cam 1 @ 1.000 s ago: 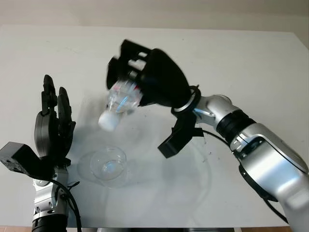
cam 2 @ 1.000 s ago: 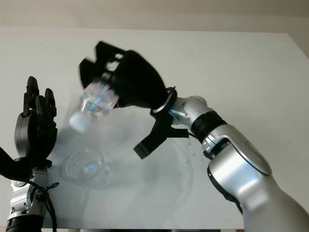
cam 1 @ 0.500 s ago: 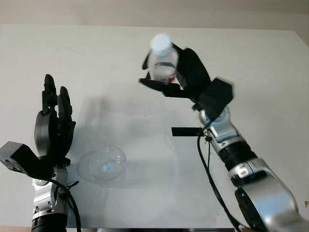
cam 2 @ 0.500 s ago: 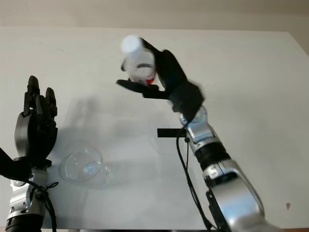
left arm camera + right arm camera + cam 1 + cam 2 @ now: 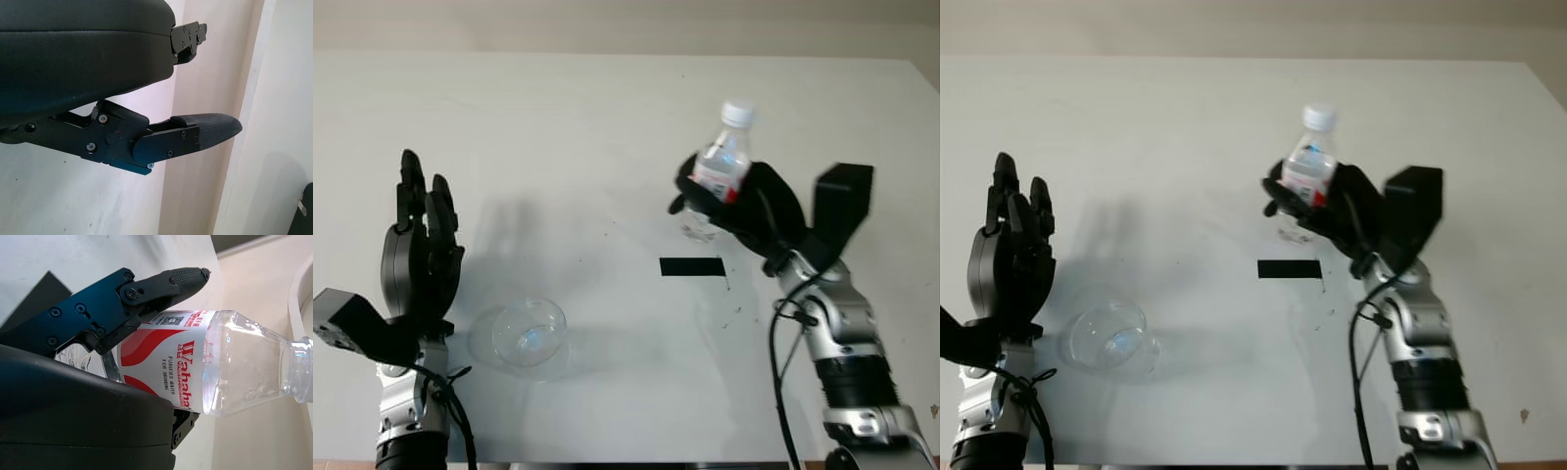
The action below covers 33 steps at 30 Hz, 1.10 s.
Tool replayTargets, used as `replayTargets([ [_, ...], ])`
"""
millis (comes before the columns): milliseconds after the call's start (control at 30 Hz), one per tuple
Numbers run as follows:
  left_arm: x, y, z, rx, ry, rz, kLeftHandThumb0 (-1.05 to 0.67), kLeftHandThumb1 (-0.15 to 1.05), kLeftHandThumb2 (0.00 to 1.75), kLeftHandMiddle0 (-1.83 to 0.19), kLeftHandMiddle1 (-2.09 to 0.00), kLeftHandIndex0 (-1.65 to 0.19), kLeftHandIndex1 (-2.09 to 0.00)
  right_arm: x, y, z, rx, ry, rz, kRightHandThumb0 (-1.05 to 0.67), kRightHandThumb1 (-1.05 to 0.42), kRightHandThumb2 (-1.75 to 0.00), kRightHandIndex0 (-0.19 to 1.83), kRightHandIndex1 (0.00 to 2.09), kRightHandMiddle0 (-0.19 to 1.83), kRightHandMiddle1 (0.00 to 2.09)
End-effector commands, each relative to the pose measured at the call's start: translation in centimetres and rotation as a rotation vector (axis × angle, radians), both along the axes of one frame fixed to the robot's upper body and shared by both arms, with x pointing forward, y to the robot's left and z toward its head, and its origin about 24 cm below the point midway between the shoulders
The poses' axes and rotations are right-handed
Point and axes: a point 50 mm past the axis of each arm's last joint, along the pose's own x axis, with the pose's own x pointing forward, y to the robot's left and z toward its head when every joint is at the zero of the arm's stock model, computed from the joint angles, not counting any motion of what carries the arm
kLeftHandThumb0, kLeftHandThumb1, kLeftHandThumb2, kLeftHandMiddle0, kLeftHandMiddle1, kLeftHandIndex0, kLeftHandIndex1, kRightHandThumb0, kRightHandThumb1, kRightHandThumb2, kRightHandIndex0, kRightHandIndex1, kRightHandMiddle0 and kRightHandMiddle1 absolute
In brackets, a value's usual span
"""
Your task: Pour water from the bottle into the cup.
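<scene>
One clear, red-labelled, white-capped bottle (image 5: 719, 176)

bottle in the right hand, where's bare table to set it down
The right hand holds the bottle upright above the black strip. Bare table lies between that strip and the cup, and across the far side. It is crowded by the cup, where the open left hand stands.

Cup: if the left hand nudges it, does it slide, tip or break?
The cup looks clear, thin-walled and low, so probably light; a nudge from the open left hand beside it would likely slide it on the smooth table. Its wide, squat shape makes tipping unlikely. Glass or plastic is unclear, so treat it as fragile.
</scene>
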Motion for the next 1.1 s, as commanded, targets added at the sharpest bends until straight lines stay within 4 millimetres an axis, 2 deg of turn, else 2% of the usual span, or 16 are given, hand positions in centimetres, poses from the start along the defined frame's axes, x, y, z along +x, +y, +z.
replayTargets([
  [0, -0.7, 0.0, -1.4, -0.018, 0.039, 0.009, -0.71, 1.05, 0.62, 0.19, -0.03, 0.19, 0.0, -0.8, -0.3, 0.0, 0.0, -0.008, -0.011, -0.43, -1.05, -0.26, 1.11, 2.09, 0.77, 2.09],
  [467, -1.0, -0.1, -1.3, -0.012, 0.036, 0.012, -0.7, 1.05, 0.65, 0.19, -0.02, 0.19, 0.0, -2.5, 0.4, -1.1, -0.006, -0.001, -0.001, -0.43, -1.05, -0.23, 1.02, 2.09, 0.66, 2.09],
  [1067, -1.5, 0.0, -1.4, -0.021, 0.034, 0.026, -0.71, 1.05, 0.62, 0.18, -0.06, 0.19, 0.0, -2.4, 1.7, -1.8, -0.043, -0.04, 0.055, -0.45, -1.05, -0.29, 1.01, 2.09, 0.65, 2.09],
])
